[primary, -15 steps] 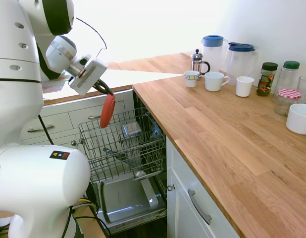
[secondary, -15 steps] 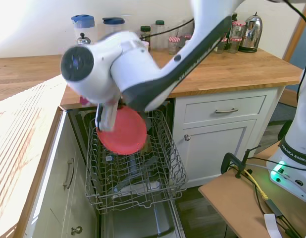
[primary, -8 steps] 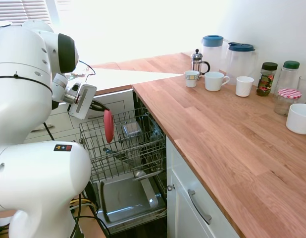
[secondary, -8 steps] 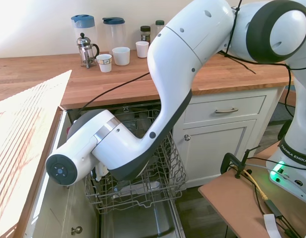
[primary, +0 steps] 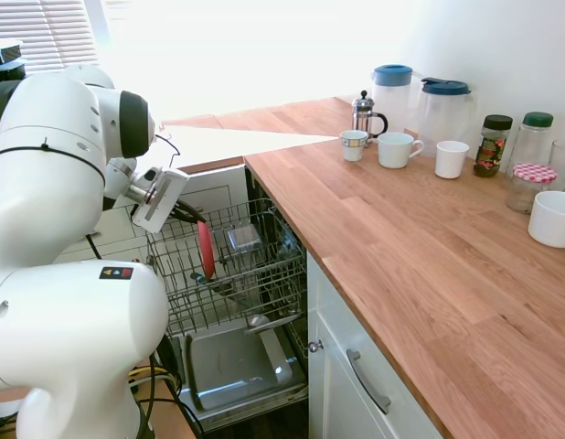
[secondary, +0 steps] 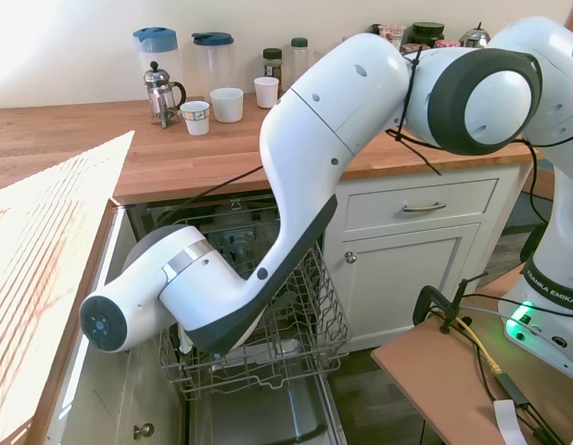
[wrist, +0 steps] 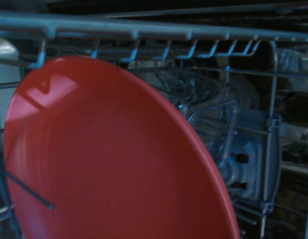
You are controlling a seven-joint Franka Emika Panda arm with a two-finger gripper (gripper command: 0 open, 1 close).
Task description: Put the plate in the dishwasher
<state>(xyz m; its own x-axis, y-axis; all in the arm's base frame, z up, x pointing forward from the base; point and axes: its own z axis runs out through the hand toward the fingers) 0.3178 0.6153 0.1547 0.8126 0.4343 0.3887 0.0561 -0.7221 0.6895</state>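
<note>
Dishwasher (primary: 264,366) stands open, its grey wire rack (primary: 229,274) pulled out over the lowered inner door. The plate (primary: 206,249) stands on edge, upright, down among the rack wires at the rack's left side; in the wrist view its red face (wrist: 109,164) fills most of the frame with rack tines behind. Gripper (primary: 193,218) sits at the plate's upper rim, jaws narrow and closed on it. A small grey cutlery basket (primary: 241,240) sits further back in the rack. Wooden worktop (primary: 429,265) carries a cafetière (primary: 364,113), two jugs, cups and jars; white cabinets below
</note>
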